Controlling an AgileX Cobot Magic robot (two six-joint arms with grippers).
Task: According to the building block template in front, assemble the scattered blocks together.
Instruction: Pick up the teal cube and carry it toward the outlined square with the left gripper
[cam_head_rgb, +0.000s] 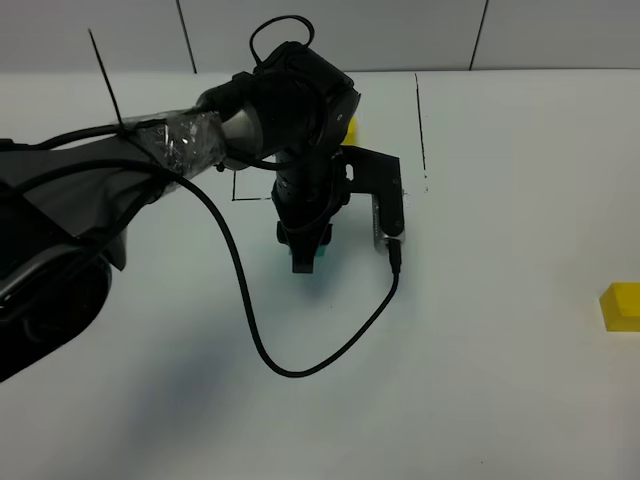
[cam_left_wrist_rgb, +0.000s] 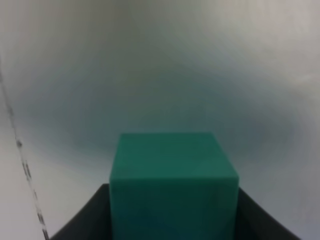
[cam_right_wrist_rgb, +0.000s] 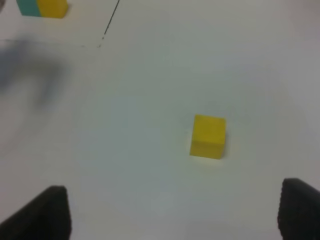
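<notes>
The teal cube (cam_left_wrist_rgb: 172, 180) sits between the two dark fingers (cam_left_wrist_rgb: 82, 220) of my left gripper (cam_head_rgb: 303, 256), which is shut on it at mid-table; only a teal sliver (cam_head_rgb: 308, 266) shows in the high view. The yellow cube (cam_head_rgb: 621, 305) lies alone at the far right edge. It also shows in the right wrist view (cam_right_wrist_rgb: 208, 136), ahead of my open, empty right gripper (cam_right_wrist_rgb: 172, 215). The template (cam_right_wrist_rgb: 42, 7), a teal-yellow bar, lies at the back. In the high view my left arm hides all but its yellow corner (cam_head_rgb: 350, 128).
Thin black lines are drawn on the white table (cam_head_rgb: 500, 380): one long line (cam_head_rgb: 421, 130) runs from the back edge, and a frame corner (cam_head_rgb: 240, 197) shows by the arm. A black cable (cam_head_rgb: 300, 365) loops over the table in front of the left gripper.
</notes>
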